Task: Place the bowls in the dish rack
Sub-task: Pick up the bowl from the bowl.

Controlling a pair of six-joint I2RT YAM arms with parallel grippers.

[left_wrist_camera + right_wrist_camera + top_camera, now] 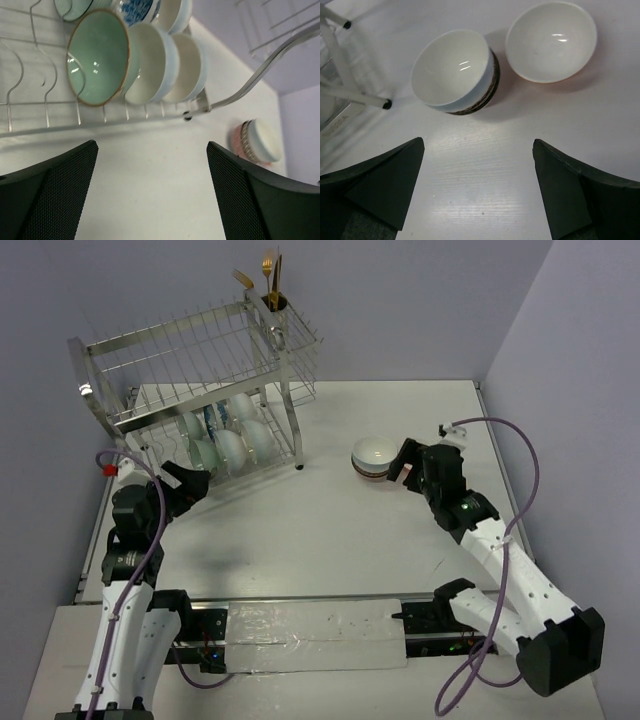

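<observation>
The two fingers of my left gripper are spread wide and nothing is between them; I see only bare table in the gap. Just past the fingertips comes the low front rail of the dish rack. Behind this rail a row of bowls stands on edge: the teal bowl is more toward the left finger in the wrist picture, and two white bowls lean close beside it. A blue-patterned bowl shows partly in the row behind. None of them touches the fingers. My right gripper is also wide apart and holds nothing. In front of its tips, but clearly apart from them, the brown-banded bowl sits upright on the table, a little toward the left finger in that picture. The second bowl, white inside with an orange tint at its foot, sits just beside it and farther from the fingers; I cannot tell if the two bowls touch. A leg of the rack is near the banded bowl. From above, the rack stands at the far left of the table with the bowls in its lower tier, and its cutlery cup holds gold utensils.
</observation>
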